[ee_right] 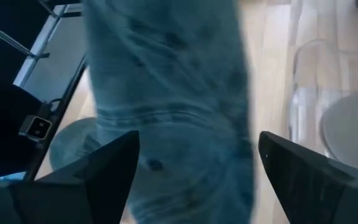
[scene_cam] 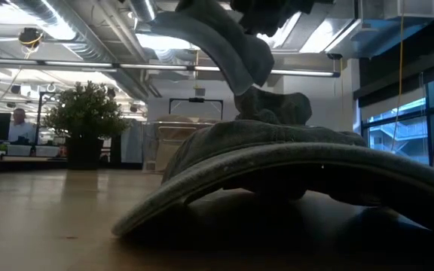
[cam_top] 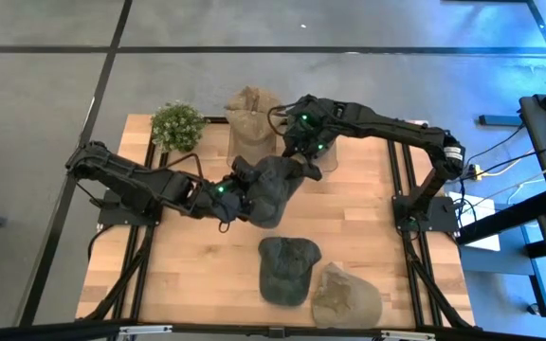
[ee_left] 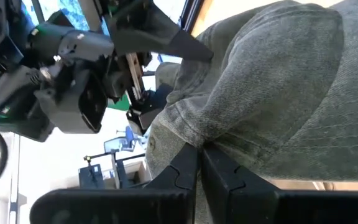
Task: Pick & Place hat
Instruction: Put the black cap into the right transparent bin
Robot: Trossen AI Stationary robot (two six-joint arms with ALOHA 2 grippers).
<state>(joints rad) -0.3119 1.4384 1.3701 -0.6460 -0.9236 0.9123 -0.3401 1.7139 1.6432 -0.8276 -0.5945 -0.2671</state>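
A dark grey cap (cam_top: 275, 188) hangs above the middle of the table, and in the low view it (scene_cam: 217, 41) sits high over the tabletop. My left gripper (cam_top: 227, 197) is at the cap's left side and is shut on it. My right gripper (cam_top: 303, 163) is over the cap's far right part, pointing down. In the right wrist view it (ee_right: 197, 171) is wide open, with one finger on each side of the cap (ee_right: 173, 93). I cannot tell whether those fingers touch it. My left gripper (ee_left: 201, 158) pinches a fold of the cap's cloth (ee_left: 197, 134) between its two shut fingers, at the crown's lower seamed edge next to the stitched brim (ee_left: 328, 130). It comes roughly level from the table's left. The cap is lifted clear of the table.
A second dark cap (cam_top: 287, 268) and a tan cap (cam_top: 346, 296) lie on the near part of the table; the dark one's brim (scene_cam: 277, 173) fills the low view. A tan hat (cam_top: 251, 121) and a potted plant (cam_top: 176, 125) stand at the far edge.
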